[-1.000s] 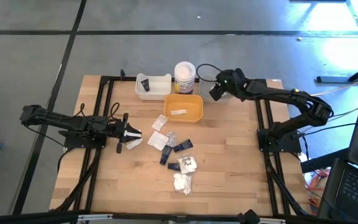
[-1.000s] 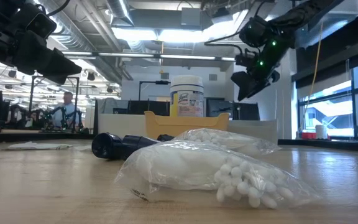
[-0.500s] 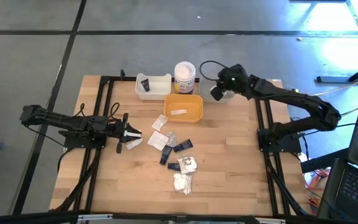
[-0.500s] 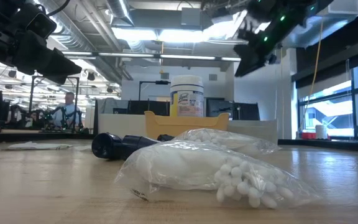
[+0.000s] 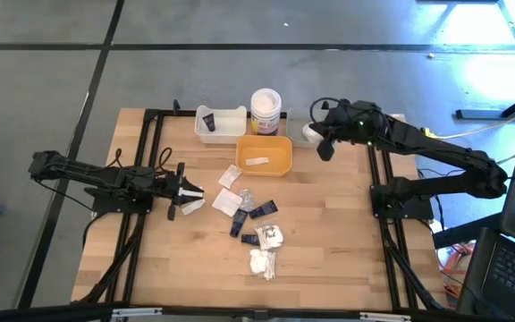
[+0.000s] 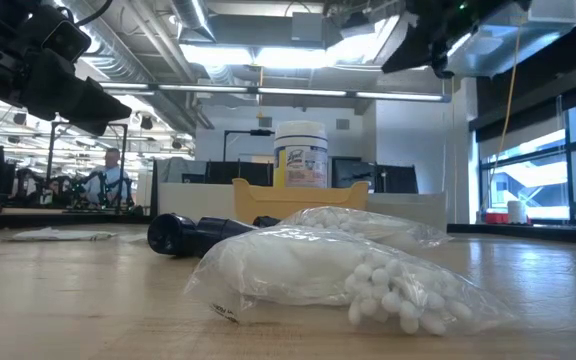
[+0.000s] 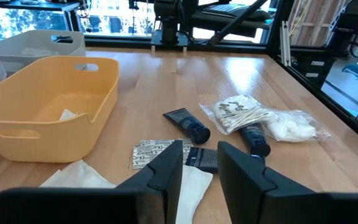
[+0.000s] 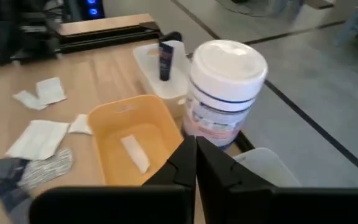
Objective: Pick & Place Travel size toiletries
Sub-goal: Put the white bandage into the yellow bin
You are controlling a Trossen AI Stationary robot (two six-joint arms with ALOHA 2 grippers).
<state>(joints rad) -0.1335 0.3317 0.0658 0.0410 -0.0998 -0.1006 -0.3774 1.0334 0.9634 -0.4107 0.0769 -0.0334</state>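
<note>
Since a second ago the right tool (image 5: pixel 324 148) has swung beside the yellow tray (image 5: pixel 265 154), jaws together, empty. Left tool (image 5: pixel 179 190) is empty, parted above a sachet (image 5: pixel 191 195) near the tray; a slack grip could drop it short.

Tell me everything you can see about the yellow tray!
The yellow tray is a small rectangular bin that looks like smooth plastic, with raised walls, rounded corners and slot handles cut into its ends. It sits flat and upright on the wooden table, next to the white tray and the white jar. Inside lies one flat pale sachet on the bottom. No fingers touch it.
</note>
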